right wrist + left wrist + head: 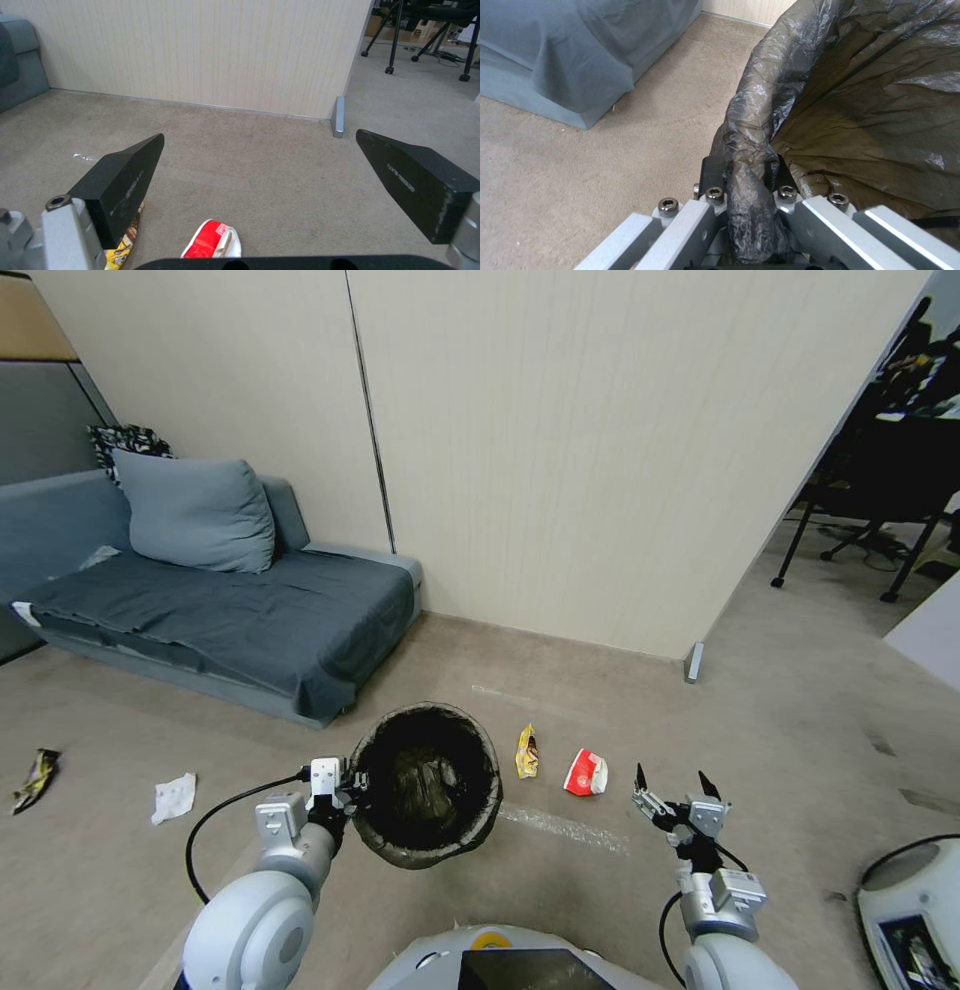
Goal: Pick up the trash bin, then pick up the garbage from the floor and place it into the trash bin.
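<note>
Your left claw [345,790] is clamped on the near-left rim of the bin [428,785], the crinkly dark bag bunched between its fingers [715,176]; you hold the bin off the floor [780,710], its mouth open upward. A grey sofa [220,615] stands by the wall beyond it on the left. Just right of the bin on the carpet lie a yellow wrapper [526,751] and a red-and-white packet [586,772], side by side and apart. Your right claw [672,790] hovers low just right of the packet, its black wedge fingers [125,180] spread wide and holding nothing, arm reaching forward. Far left lie a crumpled tissue [174,797] and a shiny wrapper [36,778].
</note>
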{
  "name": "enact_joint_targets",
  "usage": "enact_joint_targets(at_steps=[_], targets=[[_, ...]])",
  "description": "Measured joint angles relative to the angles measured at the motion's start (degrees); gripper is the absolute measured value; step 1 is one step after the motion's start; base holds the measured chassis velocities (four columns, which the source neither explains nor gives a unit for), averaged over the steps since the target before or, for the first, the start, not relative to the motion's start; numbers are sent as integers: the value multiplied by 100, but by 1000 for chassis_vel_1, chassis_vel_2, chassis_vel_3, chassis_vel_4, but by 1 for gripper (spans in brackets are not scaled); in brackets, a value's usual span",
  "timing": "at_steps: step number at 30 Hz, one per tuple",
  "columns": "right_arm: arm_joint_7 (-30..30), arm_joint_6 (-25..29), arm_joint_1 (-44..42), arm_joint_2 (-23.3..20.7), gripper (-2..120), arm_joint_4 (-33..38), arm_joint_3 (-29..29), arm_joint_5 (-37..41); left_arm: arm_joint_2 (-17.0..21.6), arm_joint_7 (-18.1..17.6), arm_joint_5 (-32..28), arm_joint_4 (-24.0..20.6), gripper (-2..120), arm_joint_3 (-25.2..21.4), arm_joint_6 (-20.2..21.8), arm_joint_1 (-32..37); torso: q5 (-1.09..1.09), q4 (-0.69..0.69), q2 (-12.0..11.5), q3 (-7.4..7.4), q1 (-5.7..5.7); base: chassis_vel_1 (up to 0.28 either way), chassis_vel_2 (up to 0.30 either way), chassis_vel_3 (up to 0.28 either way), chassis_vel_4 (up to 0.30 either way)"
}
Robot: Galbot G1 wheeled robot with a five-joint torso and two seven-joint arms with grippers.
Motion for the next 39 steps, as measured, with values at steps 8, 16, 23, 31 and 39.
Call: enact_joint_targets(at_steps=[8, 16, 23, 31, 39], targets=[[2, 1, 8, 3, 100, -5, -2, 0, 5, 3, -7, 0, 2, -1, 8, -10, 0, 0, 0, 0, 0, -65, 44, 55, -50], [2, 1, 10, 4, 100, -6, -3, 0, 5, 4, -9, 0, 2, 4, 11, -13, 0, 0, 0, 0, 0, -30, 31, 30, -35], [2, 1, 15, 5, 100, -8, -4, 1, 2, 5, -10, 0, 2, 8, 15, -15, 0, 0, 0, 0, 0, -49, 42, 52, -43], [2, 1, 27, 5, 100, -12, -5, 3, 6, 9, -19, 0, 2, 6, 19, -18, 0, 0, 0, 0, 0, -65, 52, 55, -64], [2, -3, 33, 1, 100, -13, -2, 6, 1, 14, -46, 6, 2, 13, 28, -38, 0, 0, 0, 0, 0, -60, 56, 66, -50]])
